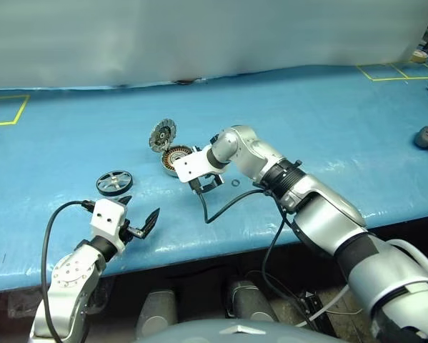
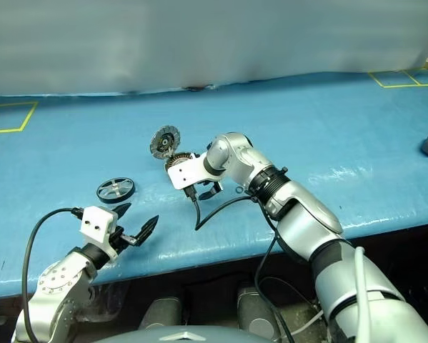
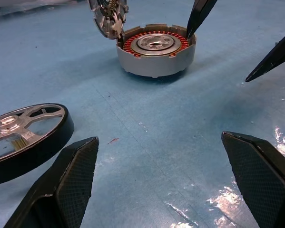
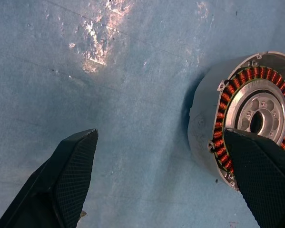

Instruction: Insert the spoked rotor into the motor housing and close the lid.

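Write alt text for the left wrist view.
The motor housing sits on the blue table with its lid tipped open, copper windings showing. The spoked rotor lies flat nearer the camera, apart from the housing. The open left gripper frames the foreground, and the right gripper's open fingers hang by the housing.

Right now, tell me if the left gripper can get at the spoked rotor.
Probably yes. The spoked rotor lies flat on the blue table just ahead of the open left gripper, with bare surface between them; the right gripper is off at the motor housing.
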